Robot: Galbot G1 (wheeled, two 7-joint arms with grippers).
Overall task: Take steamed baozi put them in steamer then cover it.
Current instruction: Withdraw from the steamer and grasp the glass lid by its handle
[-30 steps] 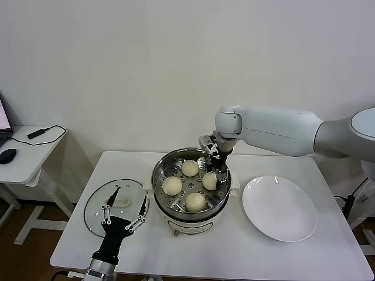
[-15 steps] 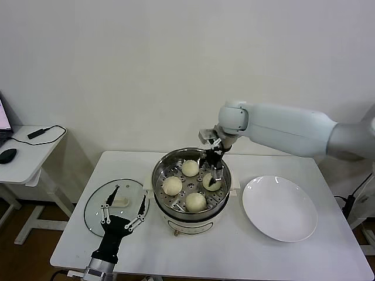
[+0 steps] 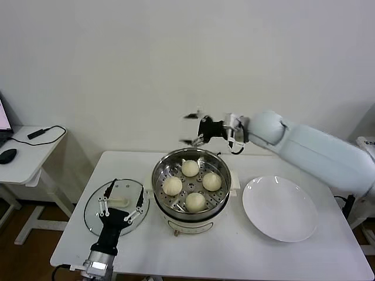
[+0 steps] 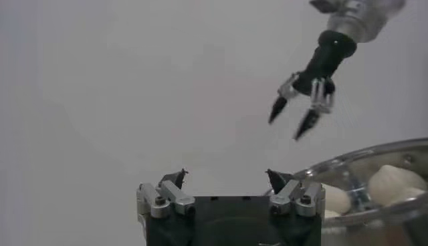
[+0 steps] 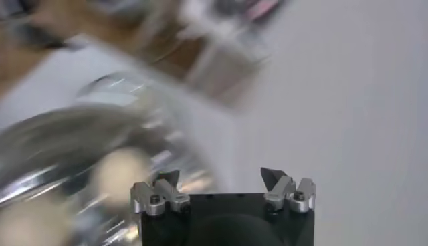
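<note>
- The right gripper [image 3: 193,129] has been lifted out of the steamer [image 3: 191,206] since a second ago. It is now seen above the pot's far rim at upper centre of the head view, jaws spread wide and empty.
- The last steamed baozi has been released: all four steamed baozi [image 3: 195,201] are seated on the perforated tray inside the pot.
- The white plate [image 3: 279,208] at right of the frame has been left bare, so the loading step is judged complete.
- The cover [image 3: 94,206] lies flat on the table at lower left.
- The left gripper [image 3: 121,200] is held open over the cover's cream handle; closing on that handle is judged to be next.
</note>
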